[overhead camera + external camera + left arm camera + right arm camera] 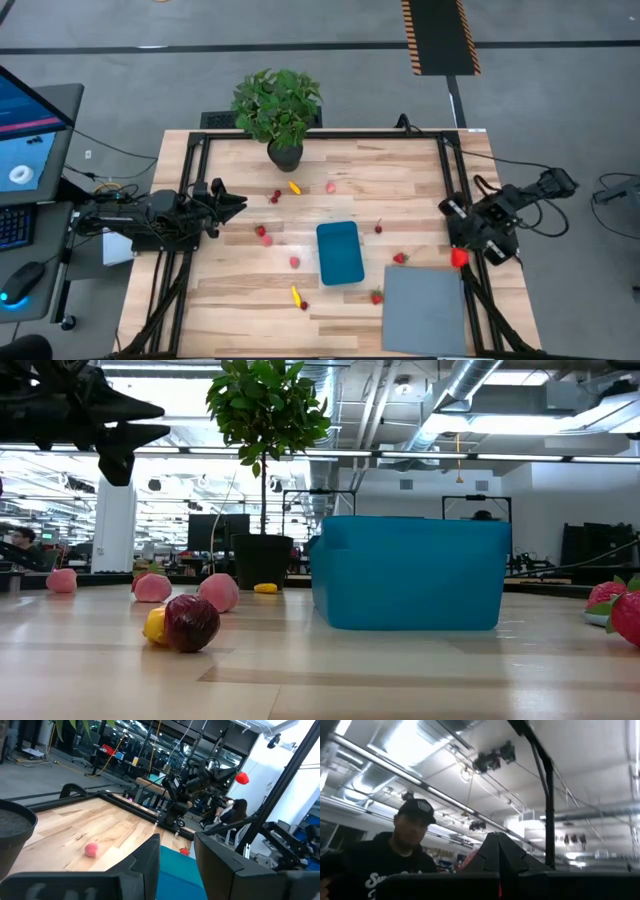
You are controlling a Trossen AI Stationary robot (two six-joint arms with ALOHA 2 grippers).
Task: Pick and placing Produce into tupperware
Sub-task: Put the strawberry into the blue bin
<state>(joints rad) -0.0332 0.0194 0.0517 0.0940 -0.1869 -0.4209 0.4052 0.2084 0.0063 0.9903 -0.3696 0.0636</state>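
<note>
Pale wooden planks of the table [240,300] carry the small shallow teal-blue plastic tub [339,252] near the middle, and from above it looks to hold nothing yet. Around it the tiny red, pink and yellow pieces of produce lie scattered, among them a red berry [400,258] on the side toward the right claw [461,256] and a pink piece [294,262] on the side toward the left claw [234,205].

That right claw hangs over the table's edge, well apart from the tub, clenched on a small red piece [459,257]; the left wrist view shows the piece [242,778] raised high. A flat grey rectangular mat [424,310] lies just below it.

The left claw hovers released, fingers parted, well short of the tub, near the leafy green potted plant [280,112].

Judging from here, the carried piece is small and round: let go too high or off centre, it may bounce off the tub's rim and roll across the table.
</note>
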